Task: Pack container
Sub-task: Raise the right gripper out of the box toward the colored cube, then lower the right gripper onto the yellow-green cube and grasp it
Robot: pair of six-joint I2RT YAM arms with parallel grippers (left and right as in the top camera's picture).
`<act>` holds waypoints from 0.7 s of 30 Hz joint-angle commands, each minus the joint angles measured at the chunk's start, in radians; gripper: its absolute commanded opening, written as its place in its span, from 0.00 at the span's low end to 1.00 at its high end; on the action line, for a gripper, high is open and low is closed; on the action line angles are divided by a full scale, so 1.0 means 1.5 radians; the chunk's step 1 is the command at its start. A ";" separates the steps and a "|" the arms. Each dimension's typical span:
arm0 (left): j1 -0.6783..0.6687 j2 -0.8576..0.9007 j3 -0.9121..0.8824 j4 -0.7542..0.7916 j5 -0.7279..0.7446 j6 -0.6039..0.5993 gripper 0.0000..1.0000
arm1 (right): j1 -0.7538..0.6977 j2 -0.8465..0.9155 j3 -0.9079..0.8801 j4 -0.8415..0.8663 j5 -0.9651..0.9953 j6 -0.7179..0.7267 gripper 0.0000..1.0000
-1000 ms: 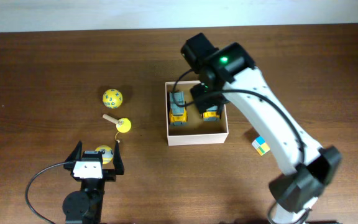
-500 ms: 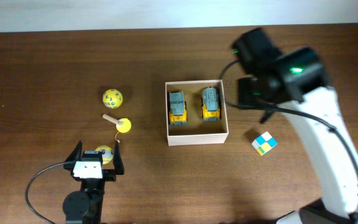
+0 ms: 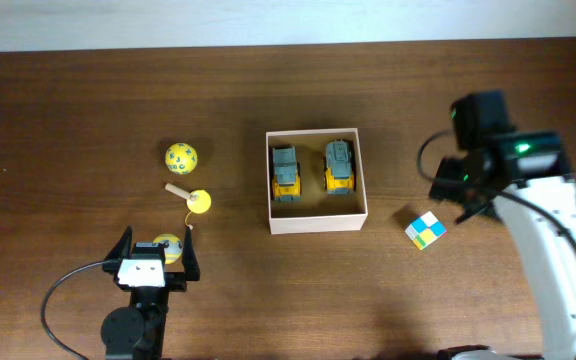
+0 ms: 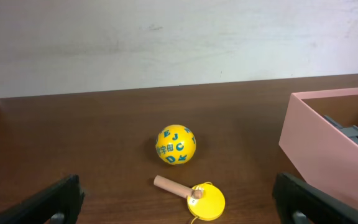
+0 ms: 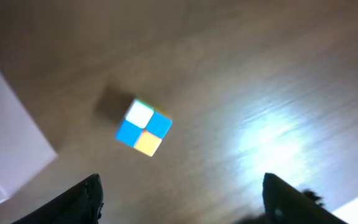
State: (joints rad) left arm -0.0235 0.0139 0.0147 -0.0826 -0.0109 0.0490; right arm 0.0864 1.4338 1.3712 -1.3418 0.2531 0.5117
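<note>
The container (image 3: 317, 222), a shallow white-walled box, sits mid-table with two yellow-and-grey toy trucks (image 3: 285, 173) (image 3: 339, 166) side by side inside. Its wall shows in the left wrist view (image 4: 328, 149) and the right wrist view (image 5: 8, 124). My right gripper (image 3: 460, 195) (image 5: 182, 199) is open and empty, hovering just right of a multicoloured cube (image 3: 425, 230) (image 5: 143, 127). My left gripper (image 3: 156, 240) (image 4: 182, 208) is open near the front left. In the overhead view, a yellow ball (image 3: 167, 246) lies between its fingers.
A yellow lettered ball (image 3: 180, 156) (image 4: 175, 145) and a yellow disc (image 3: 199, 203) (image 4: 206, 201) with a wooden peg lie left of the container, ahead of my left gripper. A pale wall runs behind the table's far edge.
My right gripper has left the container, swung right and now hovers by the cube. The right-hand truck stays in the container. The left arm has not moved.
</note>
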 commanded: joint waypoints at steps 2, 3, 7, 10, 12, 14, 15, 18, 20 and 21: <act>0.004 -0.002 -0.004 -0.001 0.005 0.011 0.99 | -0.007 -0.034 -0.131 0.063 -0.063 0.008 0.76; 0.004 -0.002 -0.004 -0.001 0.005 0.011 0.99 | -0.007 -0.034 -0.149 0.074 -0.064 0.014 0.76; 0.004 -0.002 -0.004 -0.001 0.005 0.011 0.99 | -0.006 -0.034 -0.183 0.103 -0.065 0.004 0.76; 0.004 -0.002 -0.004 -0.001 0.005 0.011 0.99 | -0.006 -0.034 -0.184 0.113 -0.067 -0.058 0.77; 0.004 -0.002 -0.004 -0.001 0.005 0.011 0.99 | -0.006 -0.034 -0.184 0.123 -0.083 -0.091 0.77; 0.004 -0.002 -0.004 -0.001 0.005 0.011 0.99 | -0.006 -0.034 -0.184 0.130 -0.085 -0.104 0.77; 0.004 -0.002 -0.004 -0.001 0.005 0.011 0.99 | -0.006 -0.034 -0.184 0.132 -0.084 -0.107 0.77; 0.004 -0.002 -0.004 -0.001 0.005 0.011 0.99 | -0.006 -0.034 -0.189 0.135 -0.084 -0.106 0.77; 0.004 -0.002 -0.004 -0.001 0.005 0.011 0.99 | -0.006 -0.034 -0.202 0.135 -0.084 -0.073 0.77; 0.004 -0.002 -0.004 -0.001 0.005 0.011 0.99 | -0.006 -0.034 -0.211 0.136 -0.084 -0.045 0.78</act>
State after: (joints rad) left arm -0.0235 0.0139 0.0147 -0.0830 -0.0109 0.0490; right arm 0.0853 1.4014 1.0939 -1.1385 0.1356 0.3878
